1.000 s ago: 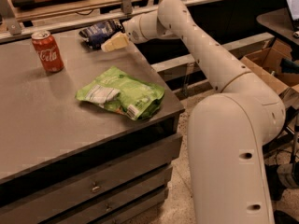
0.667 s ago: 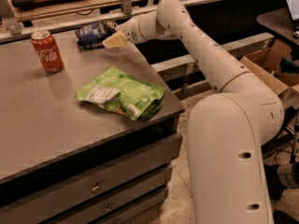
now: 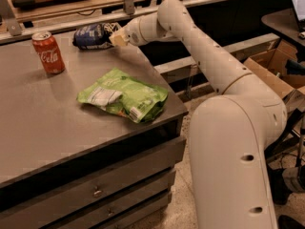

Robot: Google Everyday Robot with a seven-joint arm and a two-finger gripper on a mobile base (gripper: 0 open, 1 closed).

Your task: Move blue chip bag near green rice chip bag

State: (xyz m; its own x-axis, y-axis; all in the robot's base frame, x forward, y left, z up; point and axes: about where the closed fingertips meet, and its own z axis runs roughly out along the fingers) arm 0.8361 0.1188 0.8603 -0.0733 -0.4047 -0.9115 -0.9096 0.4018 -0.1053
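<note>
The blue chip bag (image 3: 91,36), dark navy with white lettering, is at the far edge of the grey table (image 3: 43,128), resting on the top. My gripper (image 3: 116,36) reaches in from the right and is shut on the bag's right end. The green rice chip bag (image 3: 125,95), light green and wrinkly with a white patch, lies flat near the table's right front corner, well in front of the gripper and the blue bag.
A red soda can (image 3: 48,52) stands upright at the table's back left, just left of the blue bag. A wooden shelf rail (image 3: 95,8) runs behind the table. Cardboard boxes (image 3: 274,68) sit on the floor to the right. Drawers (image 3: 97,190) face the front.
My gripper has pushed the blue chip bag a little to the left along the table's far edge, towards the soda can. The green bag and the can have not moved.
</note>
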